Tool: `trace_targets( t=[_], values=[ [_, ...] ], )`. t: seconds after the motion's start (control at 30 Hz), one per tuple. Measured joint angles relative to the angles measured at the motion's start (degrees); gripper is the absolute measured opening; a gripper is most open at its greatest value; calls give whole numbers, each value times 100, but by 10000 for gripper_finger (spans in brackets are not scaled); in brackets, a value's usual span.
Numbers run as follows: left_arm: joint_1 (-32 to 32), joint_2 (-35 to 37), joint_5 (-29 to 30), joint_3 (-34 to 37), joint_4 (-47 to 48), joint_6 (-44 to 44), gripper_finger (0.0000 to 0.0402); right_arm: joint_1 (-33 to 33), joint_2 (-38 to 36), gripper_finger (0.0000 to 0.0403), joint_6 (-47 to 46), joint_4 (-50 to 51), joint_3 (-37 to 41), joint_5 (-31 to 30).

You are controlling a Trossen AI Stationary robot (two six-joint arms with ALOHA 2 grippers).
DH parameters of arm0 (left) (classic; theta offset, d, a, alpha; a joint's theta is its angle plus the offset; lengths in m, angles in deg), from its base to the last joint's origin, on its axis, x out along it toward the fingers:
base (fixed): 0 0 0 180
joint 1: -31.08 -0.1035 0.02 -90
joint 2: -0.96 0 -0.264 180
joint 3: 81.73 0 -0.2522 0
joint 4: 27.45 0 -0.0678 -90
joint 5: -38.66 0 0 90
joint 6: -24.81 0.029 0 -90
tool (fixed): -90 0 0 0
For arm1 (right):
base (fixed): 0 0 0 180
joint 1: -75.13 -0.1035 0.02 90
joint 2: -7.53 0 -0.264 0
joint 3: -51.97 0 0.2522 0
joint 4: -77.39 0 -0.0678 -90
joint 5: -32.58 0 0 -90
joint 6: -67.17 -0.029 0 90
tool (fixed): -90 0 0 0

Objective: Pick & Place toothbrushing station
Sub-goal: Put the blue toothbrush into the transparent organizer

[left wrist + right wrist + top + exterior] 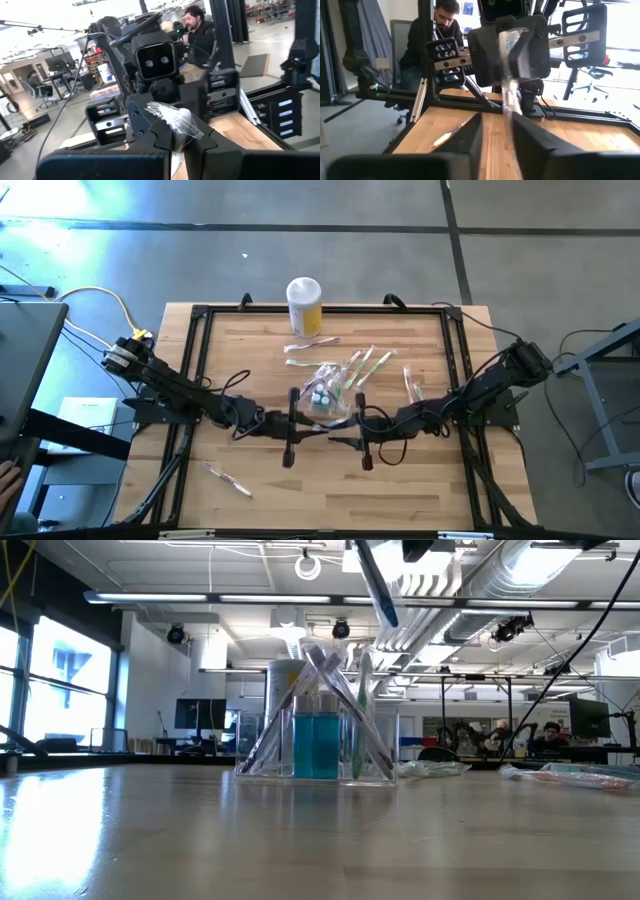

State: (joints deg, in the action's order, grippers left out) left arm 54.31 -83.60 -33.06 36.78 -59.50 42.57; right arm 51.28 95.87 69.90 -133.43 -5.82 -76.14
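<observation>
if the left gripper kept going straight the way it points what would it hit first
Probably the right gripper. The left gripper is shut on clear plastic wrap and points across the table straight at it, with little but that wrap between them; depth is unclear.

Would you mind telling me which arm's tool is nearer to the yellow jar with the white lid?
Left, narrowly. The left tool is nearer the yellow jar, one side of the clear container; the right tool is opposite it, slightly farther.

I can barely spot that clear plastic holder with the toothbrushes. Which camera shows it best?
The low view: the toothbrushing station stands side-on on the table, brushes and small blue bottles plain. The high view shows it from above, between both grippers. The wrist views catch only bits of clear plastic.
</observation>
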Motion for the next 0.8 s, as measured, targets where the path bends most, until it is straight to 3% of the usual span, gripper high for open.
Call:
trace_targets(
  t=[0.27, 0.43, 0.57, 0.67, 0.8],
  values=[
    [87, 380, 647, -52, 577, -22, 11, -41, -42, 211, 47, 42, 0, -310],
    [284, 1055, 1584, -677, 2576, -310, 10, -282, -298, 239, 190, 367, 4, -1963],
    [237, 1250, 1666, -1328, 4543, -1362, 10, -611, -349, 240, 539, 488, 4, -3480],
    [-80, 1278, 1713, -1861, 5882, -2093, 10, -861, -354, 240, 893, 455, 4, -4227],
    [-601, 1224, 1599, -1985, 6395, -2433, 10, -1125, -354, 240, 1121, 290, 4, -4830]
  ],
)
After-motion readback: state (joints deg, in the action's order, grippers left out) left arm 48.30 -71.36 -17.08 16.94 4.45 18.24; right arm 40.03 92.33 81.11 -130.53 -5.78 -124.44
